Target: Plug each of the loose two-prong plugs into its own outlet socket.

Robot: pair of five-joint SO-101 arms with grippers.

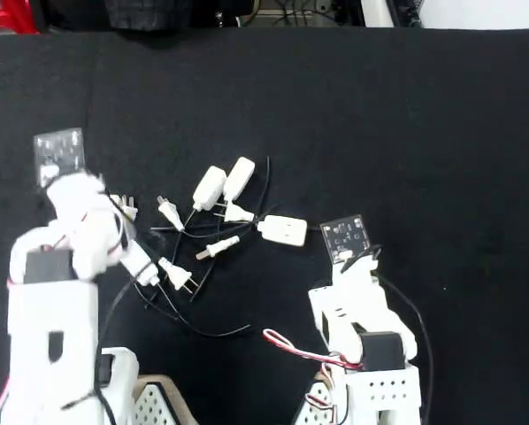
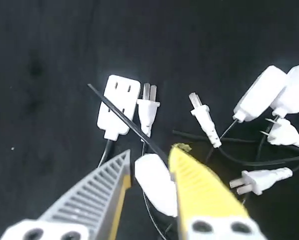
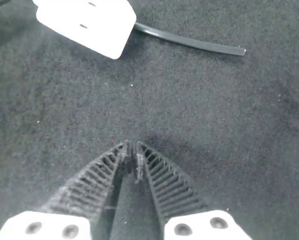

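White plug [image 2: 157,186] lies below the left end effector's [image 2: 152,152] grey and yellow fingers [image 2: 199,190], on the black surface [image 2: 39,50].

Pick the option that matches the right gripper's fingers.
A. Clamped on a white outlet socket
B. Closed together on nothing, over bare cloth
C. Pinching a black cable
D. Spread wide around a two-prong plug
B: in the right wrist view the right gripper has its fingers touching at the tips with nothing between them, above the black cloth; the white outlet socket lies apart from them.
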